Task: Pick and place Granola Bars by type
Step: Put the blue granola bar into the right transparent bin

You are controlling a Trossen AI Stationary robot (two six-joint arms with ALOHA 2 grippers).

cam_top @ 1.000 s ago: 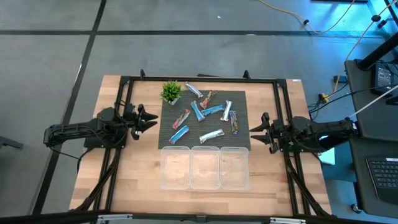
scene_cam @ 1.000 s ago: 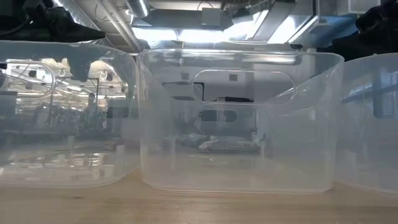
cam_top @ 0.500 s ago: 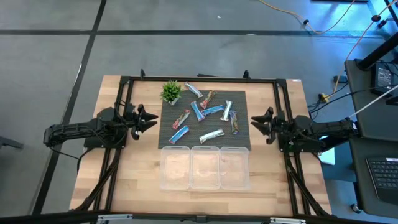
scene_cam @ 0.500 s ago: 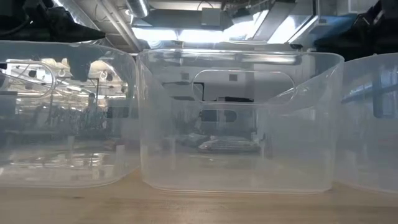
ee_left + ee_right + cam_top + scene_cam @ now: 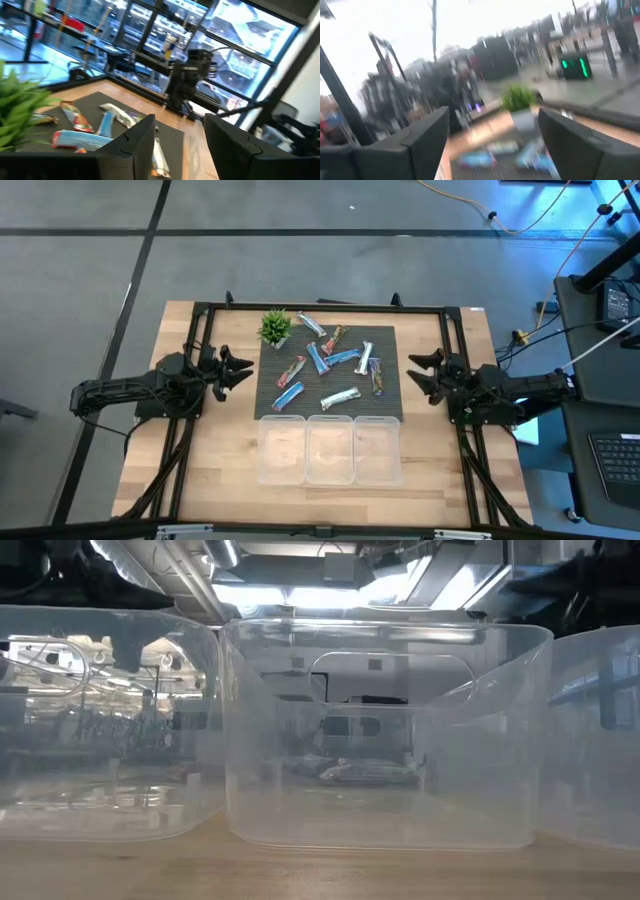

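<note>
Several granola bars lie flat and scattered on a dark mat (image 5: 385,405) in the middle of the table: blue ones (image 5: 289,395), a silver-white one (image 5: 340,397), a red-brown one (image 5: 291,368), a dark purple one (image 5: 377,376). Some show in the left wrist view (image 5: 75,139). My left gripper (image 5: 245,368) is open at the mat's left edge, empty. My right gripper (image 5: 414,372) is open at the mat's right edge, empty.
Three clear plastic bins (image 5: 331,447) stand in a row just near of the mat; they fill the low view (image 5: 380,730). A small green potted plant (image 5: 275,327) stands at the mat's far left corner. A black frame (image 5: 320,307) runs round the table's far part.
My right gripper has risen and gone a little toward the far edge and the mat, opening wider. My left gripper has edged slightly toward the mat.
</note>
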